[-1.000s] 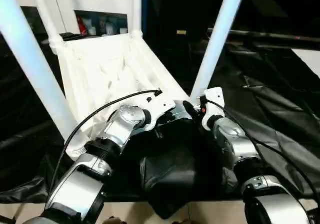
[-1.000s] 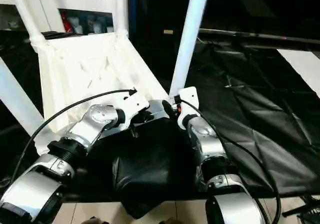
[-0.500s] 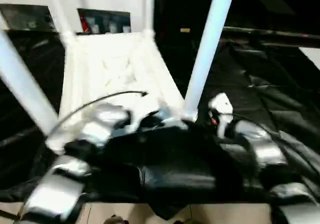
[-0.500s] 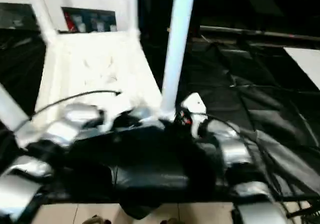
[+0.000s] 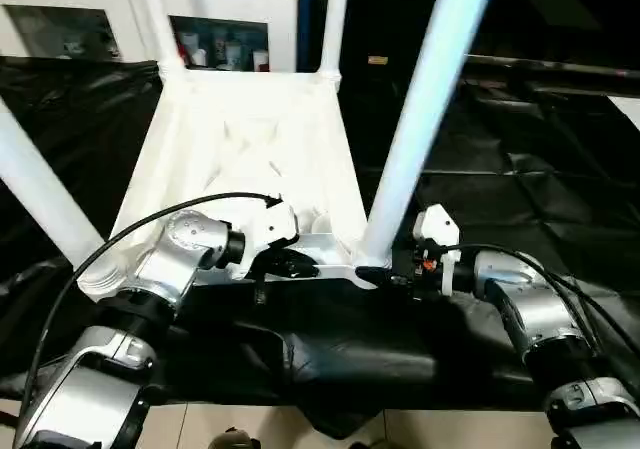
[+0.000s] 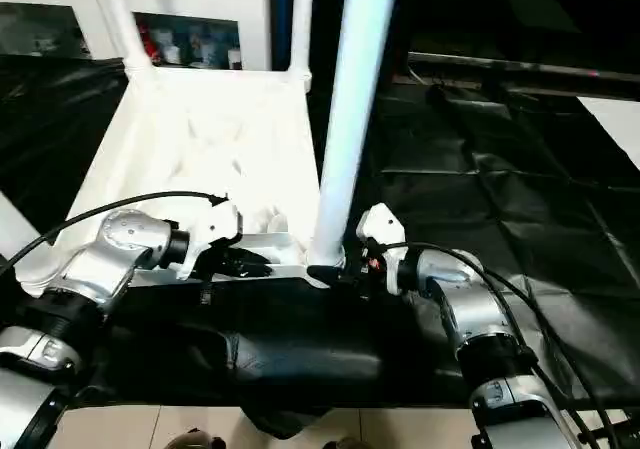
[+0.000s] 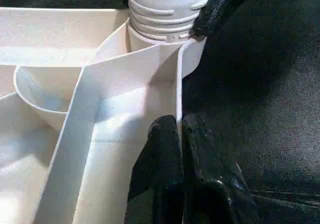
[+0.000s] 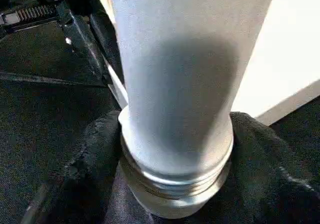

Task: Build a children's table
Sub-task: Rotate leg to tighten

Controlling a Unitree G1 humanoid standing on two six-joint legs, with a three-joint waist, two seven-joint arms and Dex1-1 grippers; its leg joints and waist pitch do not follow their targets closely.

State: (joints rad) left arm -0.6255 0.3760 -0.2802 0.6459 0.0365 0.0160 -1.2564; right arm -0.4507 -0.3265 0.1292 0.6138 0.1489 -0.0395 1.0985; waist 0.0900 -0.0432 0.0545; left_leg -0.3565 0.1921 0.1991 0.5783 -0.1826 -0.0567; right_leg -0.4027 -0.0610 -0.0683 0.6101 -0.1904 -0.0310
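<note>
The children's table lies upside down, its ribbed white tabletop (image 5: 250, 139) facing up with white legs standing in the corner sockets. My left gripper (image 7: 177, 126) is shut on the tabletop's thin rim wall, close to the near right corner socket (image 7: 165, 14). There the near right leg (image 5: 420, 119) rises, and my right gripper (image 5: 375, 274) is closed around its threaded base (image 8: 175, 184), one black finger (image 8: 95, 149) on each side. The other legs are the near left leg (image 5: 45, 194), the far left leg (image 5: 155, 14) and the far right leg (image 5: 333, 19).
Crumpled black sheeting (image 5: 540, 169) covers the work surface around the table. A bundle of it (image 5: 330, 359) lies between my forearms at the near edge. A white cabinet with a shelf of small items (image 5: 220, 44) stands behind. A pale flat surface (image 6: 615, 119) shows at the far right.
The whole picture has shifted, so the table now sits squarer to me. Both grippers stay at the near right corner. My right forearm now lies lower and reaches in more from the side.
</note>
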